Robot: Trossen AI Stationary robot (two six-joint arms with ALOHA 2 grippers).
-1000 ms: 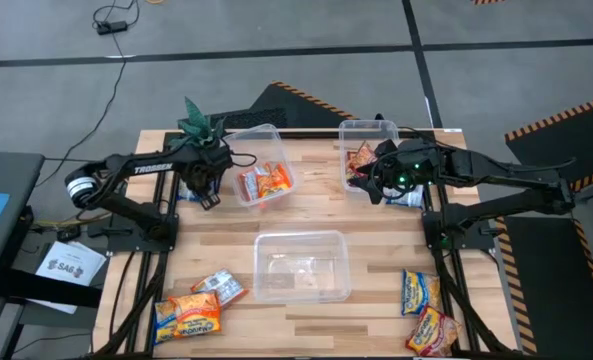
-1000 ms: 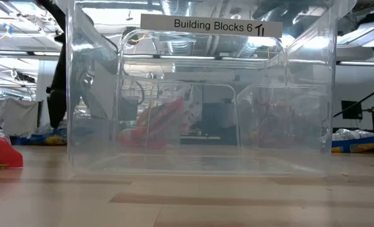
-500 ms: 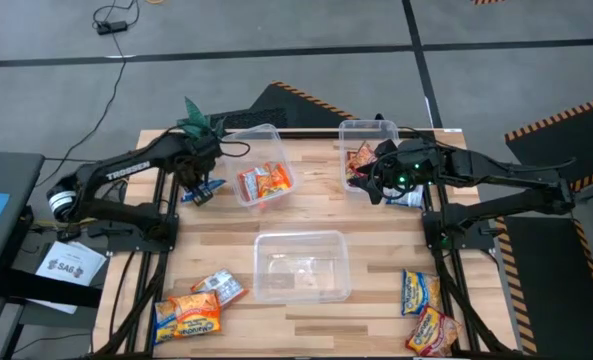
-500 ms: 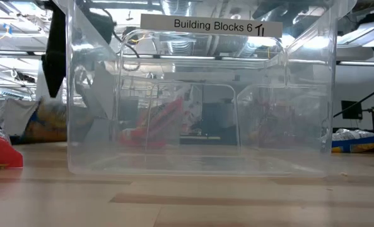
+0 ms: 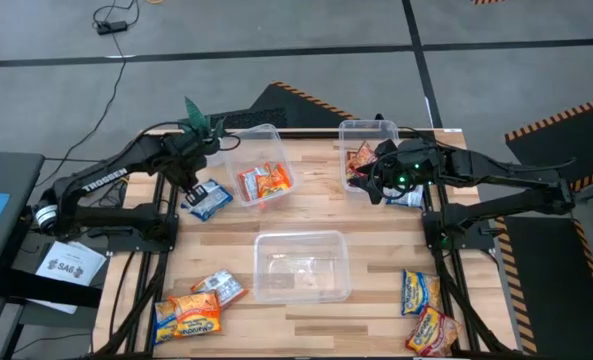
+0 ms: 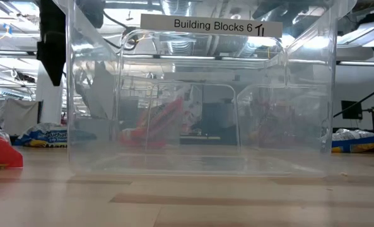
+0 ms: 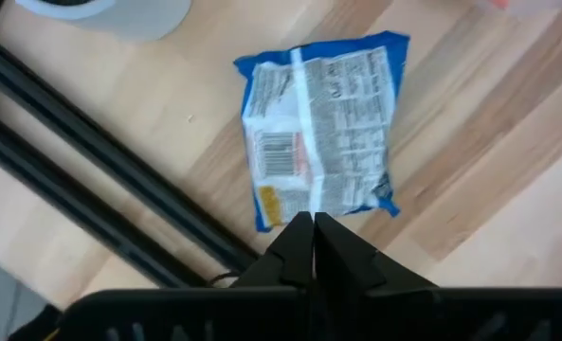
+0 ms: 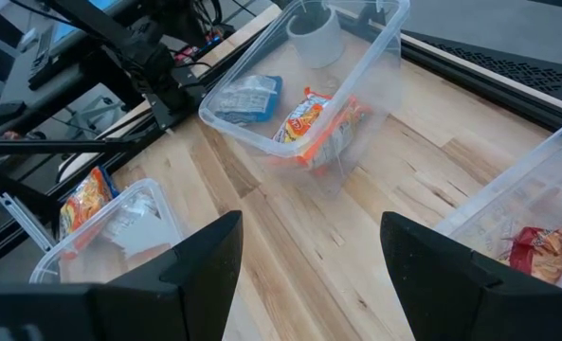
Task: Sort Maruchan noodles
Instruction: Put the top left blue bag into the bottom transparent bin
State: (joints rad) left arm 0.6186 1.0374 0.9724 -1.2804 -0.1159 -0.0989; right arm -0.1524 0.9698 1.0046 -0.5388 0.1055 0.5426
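Note:
A blue-white Maruchan noodles packet lies flat on the table, printed back up, left of the far-middle tub; it also shows in the high view and the low view. My left gripper hangs above the packet's edge, shut and empty, pointing down. Red-orange packets lie in that tub. My right gripper stands open and empty in the air beside the far-right tub, which holds red packets.
A clear tub stands at the near centre. Loose packets lie near left and near right, and one lies under the right arm. A small green plant stands at the far left, close to my left arm.
My left gripper has risen from the table, staying shut, and tipped to point more steeply down. The blue-white packet, covered by the gripper a second ago and blurred off the table half a second ago, now lies flat and uncovered.

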